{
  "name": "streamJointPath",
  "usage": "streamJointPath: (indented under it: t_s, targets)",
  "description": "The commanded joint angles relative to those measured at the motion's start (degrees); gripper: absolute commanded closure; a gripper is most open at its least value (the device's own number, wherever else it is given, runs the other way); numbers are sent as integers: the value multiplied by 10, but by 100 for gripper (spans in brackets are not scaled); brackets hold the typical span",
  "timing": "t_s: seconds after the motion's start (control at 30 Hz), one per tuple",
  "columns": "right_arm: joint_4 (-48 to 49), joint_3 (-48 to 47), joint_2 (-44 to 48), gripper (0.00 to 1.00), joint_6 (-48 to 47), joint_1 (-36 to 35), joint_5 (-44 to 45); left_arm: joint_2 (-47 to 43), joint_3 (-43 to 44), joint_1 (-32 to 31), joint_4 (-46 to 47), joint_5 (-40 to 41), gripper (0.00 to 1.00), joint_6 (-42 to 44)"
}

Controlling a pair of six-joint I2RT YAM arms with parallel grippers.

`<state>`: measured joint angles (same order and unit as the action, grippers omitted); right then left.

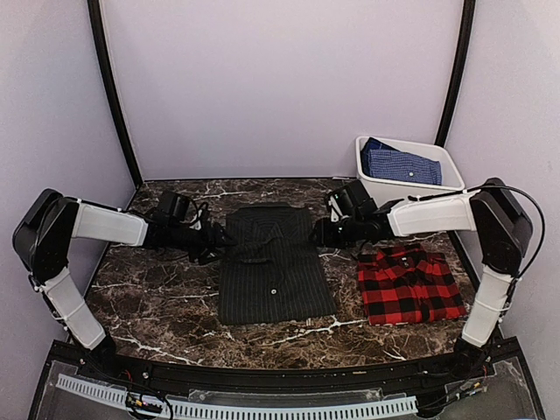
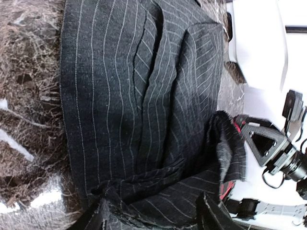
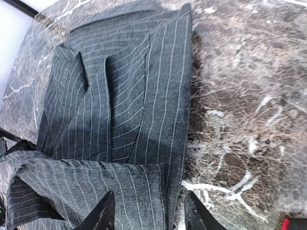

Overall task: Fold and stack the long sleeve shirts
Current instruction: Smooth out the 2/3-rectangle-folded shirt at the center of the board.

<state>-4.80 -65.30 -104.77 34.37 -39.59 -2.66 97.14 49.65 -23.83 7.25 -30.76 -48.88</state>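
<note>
The charcoal-black pinstriped shirt [image 1: 271, 267] lies in the middle of the table, sleeves folded in, its top end still lying flat. My left gripper [image 1: 219, 241] is at the shirt's upper left edge and my right gripper [image 1: 322, 232] at its upper right edge. In the left wrist view the fingers [image 2: 91, 223] stand wide apart with bunched pinstripe cloth [image 2: 158, 191] between them. In the right wrist view the fingers [image 3: 103, 213] also stand apart over the folded-over cloth [image 3: 120, 187] and the shirt's side edge. The red-and-black plaid shirt [image 1: 409, 284] lies folded at the right.
A white bin [image 1: 437, 153] holding a blue patterned shirt [image 1: 401, 164] stands at the back right. The dark marble table [image 1: 157, 297] is ringed by pale walls. The right arm's gripper body [image 2: 268, 148] shows beyond the shirt in the left wrist view.
</note>
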Motion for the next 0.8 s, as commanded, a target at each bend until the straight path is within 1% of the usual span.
streamJointPath:
  t_s: [0.0,0.1,0.23,0.33,0.37,0.4,0.43,0.47,0.5,0.53,0.57,0.6,0.73,0.77]
  targets:
    - [-9,-19,52,52,-25,1,19,-46,21,10,-6,24,34,16]
    - [-4,-15,72,53,-36,-7,-2,-65,33,14,-33,47,29,41]
    - [2,-12,80,65,-48,-36,-37,-88,49,14,-74,76,27,73]
    - [14,-19,71,71,-53,-68,-67,-99,57,14,-103,86,28,92]
    - [13,-28,62,72,-58,-81,-75,-104,57,14,-106,86,31,94]
    - [9,-40,53,73,-66,-95,-76,-109,55,14,-110,81,37,95]
    - [3,-52,39,73,-72,-107,-72,-112,53,12,-110,77,40,95]
    - [-2,-67,25,73,-76,-118,-69,-114,48,10,-111,69,48,95]
    - [-8,-82,9,73,-78,-124,-70,-115,47,5,-113,64,53,95]
    - [-12,-97,-8,73,-79,-128,-73,-114,45,1,-115,60,60,95]
    - [-14,-111,-24,73,-78,-128,-75,-114,43,-10,-114,58,63,95]
    - [-13,-123,-41,73,-76,-129,-76,-110,40,-22,-110,57,68,94]
    - [-52,-206,-122,75,-80,-117,-61,-69,45,-50,-82,31,78,87]
    - [-57,-219,-140,75,-80,-111,-57,-60,52,-53,-76,25,79,86]
